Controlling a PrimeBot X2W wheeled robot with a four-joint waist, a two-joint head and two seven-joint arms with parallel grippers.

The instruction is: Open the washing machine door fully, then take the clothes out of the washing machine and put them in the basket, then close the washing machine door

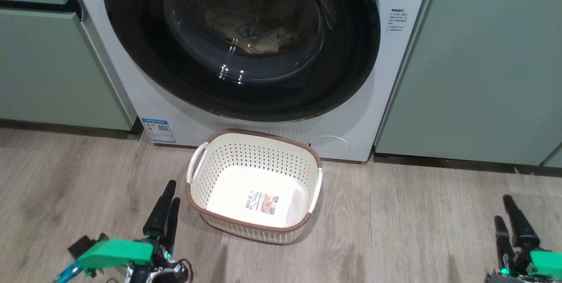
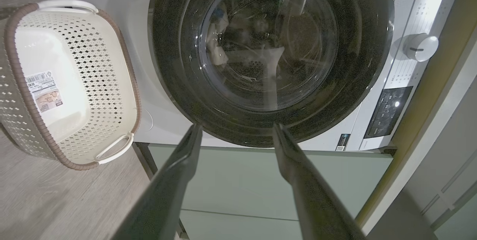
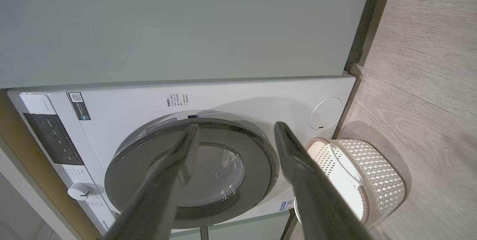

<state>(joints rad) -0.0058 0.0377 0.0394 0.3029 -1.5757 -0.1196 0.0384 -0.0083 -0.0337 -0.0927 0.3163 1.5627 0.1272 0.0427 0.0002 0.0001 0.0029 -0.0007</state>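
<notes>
The white washing machine point(image 1: 127, 81) stands between cabinets, and the washing machine door point(image 1: 351, 81) with its glossy black rim lies against the front. Through the glass the clothes point(image 1: 265, 42) show as a pale heap in the drum, dim and blurred. On the floor right before the machine sits the cream basket point(image 1: 257, 160), holding nothing but its label. Left of the basket, well above the floor, my left gripper point(image 1: 172, 194) stands open and holds nothing. Far right, my right gripper point(image 1: 503, 208) is open too. Both wrist views face the door point(image 2: 171, 50) point(image 3: 262, 150) between spread fingertips.
Pale green cabinets point(image 1: 478, 63) flank the machine on both sides point(image 1: 48, 67). The floor point(image 1: 417, 226) is grey wood planks. A control panel with a white knob point(image 2: 421, 47) runs along the machine's top edge. The basket point(image 2: 93, 65) point(image 3: 376, 180) sits near the machine's lower front.
</notes>
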